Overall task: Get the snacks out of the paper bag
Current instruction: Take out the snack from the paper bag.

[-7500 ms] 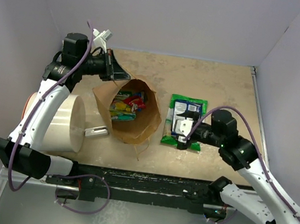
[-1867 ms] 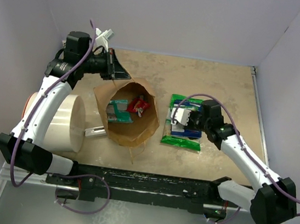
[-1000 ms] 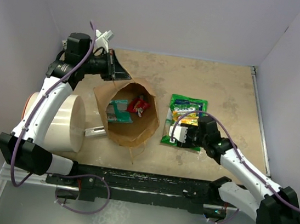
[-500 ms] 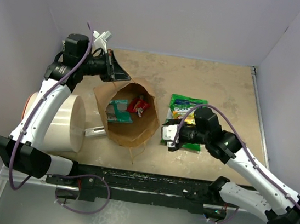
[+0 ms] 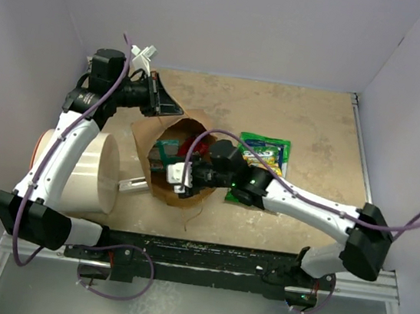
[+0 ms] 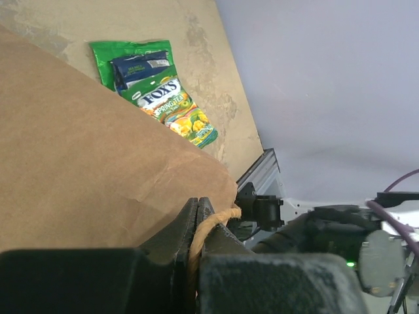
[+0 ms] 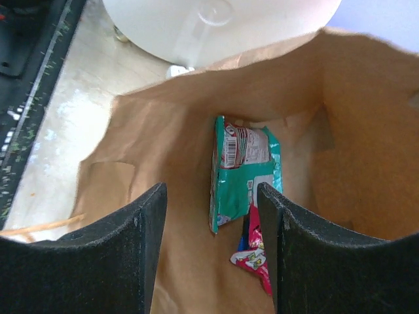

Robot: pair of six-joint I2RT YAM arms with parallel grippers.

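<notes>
The brown paper bag (image 5: 159,131) lies in the middle with its mouth open. My left gripper (image 5: 159,102) is shut on the bag's twisted handle (image 6: 208,222) and holds the rim up. My right gripper (image 5: 183,175) is open at the bag's mouth (image 7: 163,150). Between its fingers I see a teal snack packet (image 7: 242,173) and a red one (image 7: 258,258) lying inside, not touched. On the table to the right lies the large green packet (image 5: 273,146), with a blue packet (image 6: 141,64) and a yellow-green one (image 6: 173,108) on top of it.
A large white cylinder (image 5: 88,172) lies left of the bag under the left arm. A small white-grey bar (image 5: 135,184) rests between them. A black rail (image 5: 205,253) runs along the near edge. Walls close in on three sides.
My right arm has swung left from the packets on the table to the bag's mouth, jaws open and empty. The left gripper and the bag have stayed put.
</notes>
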